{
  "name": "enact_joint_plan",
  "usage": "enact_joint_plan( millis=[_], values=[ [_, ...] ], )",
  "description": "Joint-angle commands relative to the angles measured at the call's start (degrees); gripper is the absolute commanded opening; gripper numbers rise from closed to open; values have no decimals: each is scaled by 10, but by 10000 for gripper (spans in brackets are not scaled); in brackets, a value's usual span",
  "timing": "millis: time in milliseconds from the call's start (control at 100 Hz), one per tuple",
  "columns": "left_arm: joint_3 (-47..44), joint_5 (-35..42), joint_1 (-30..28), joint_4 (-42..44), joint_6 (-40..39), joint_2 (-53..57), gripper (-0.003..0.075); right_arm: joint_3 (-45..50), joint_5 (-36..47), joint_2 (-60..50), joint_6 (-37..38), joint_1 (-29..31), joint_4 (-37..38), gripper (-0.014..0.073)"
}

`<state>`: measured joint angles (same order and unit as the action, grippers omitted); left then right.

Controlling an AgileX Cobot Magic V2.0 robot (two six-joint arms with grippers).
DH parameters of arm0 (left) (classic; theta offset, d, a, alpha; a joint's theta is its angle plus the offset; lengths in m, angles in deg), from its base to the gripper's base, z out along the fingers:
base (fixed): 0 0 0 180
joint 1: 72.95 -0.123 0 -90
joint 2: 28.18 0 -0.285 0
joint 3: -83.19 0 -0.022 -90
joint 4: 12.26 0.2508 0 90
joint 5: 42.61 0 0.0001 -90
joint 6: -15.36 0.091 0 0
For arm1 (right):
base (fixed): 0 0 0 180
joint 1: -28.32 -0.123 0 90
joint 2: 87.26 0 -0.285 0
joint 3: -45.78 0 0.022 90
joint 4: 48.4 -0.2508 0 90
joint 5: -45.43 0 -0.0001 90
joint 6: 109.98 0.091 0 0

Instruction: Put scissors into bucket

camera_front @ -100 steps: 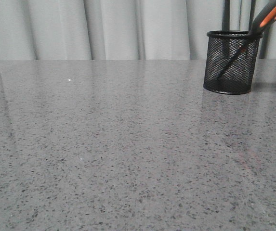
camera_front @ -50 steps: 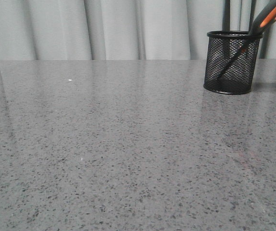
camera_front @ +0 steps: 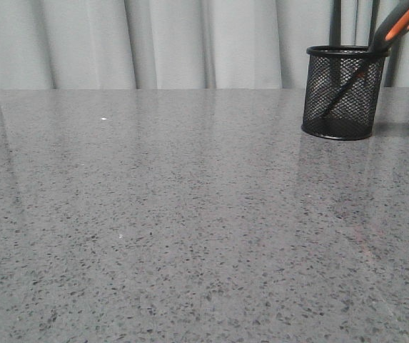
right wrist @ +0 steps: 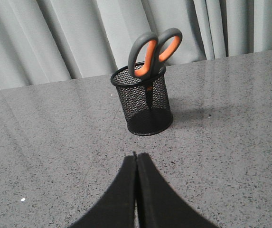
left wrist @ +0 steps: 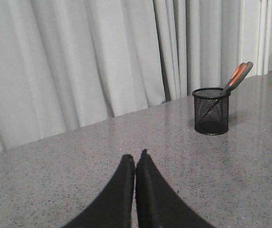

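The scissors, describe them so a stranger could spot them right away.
On the grey speckled table, toward its far right before the curtain, stands a black mesh bucket. The scissors lean inside it, blades down, the only thing with orange-lined grey handles.

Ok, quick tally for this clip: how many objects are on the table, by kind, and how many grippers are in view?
Scissors: 1, standing blades-down in the cup, handles leaning on its rim
Black mesh cup: 1, upright on the table
Grippers: 2, left gripper and right gripper, both shut and holding nothing
Total: 2 objects, 2 grippers
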<state>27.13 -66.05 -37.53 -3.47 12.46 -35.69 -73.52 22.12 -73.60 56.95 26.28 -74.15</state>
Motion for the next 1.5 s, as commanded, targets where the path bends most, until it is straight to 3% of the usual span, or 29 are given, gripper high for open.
enact_joint_plan(
  millis=[0, 150, 400, 550, 730, 850, 1490],
  values=[
    [10, 54, -3, 6, -5, -6, -21, -14, 39, 6, -6, 1, -7, -73],
    [-8, 81, -42, 2, -5, -6, -21, -14, 39, 6, -6, 1, -7, -73],
    [-83, 109, -220, -137, 22, -6, -21, -14, 39, 6, -6, 1, -7, -73],
    [-129, 112, -289, -136, 22, 9, -21, -14, 39, 6, -6, 1, -7, -73],
    [-181, 161, -301, -115, 22, 14, -21, -14, 39, 6, -6, 1, -7, -73],
    [-227, 234, -301, -114, 22, 14, -21, -14, 39, 6, -6, 1, -7, -72],
    [-227, 225, -301, -121, 22, 14, -21, -14, 39, 6, -6, 1, -7, -73]
  ],
)
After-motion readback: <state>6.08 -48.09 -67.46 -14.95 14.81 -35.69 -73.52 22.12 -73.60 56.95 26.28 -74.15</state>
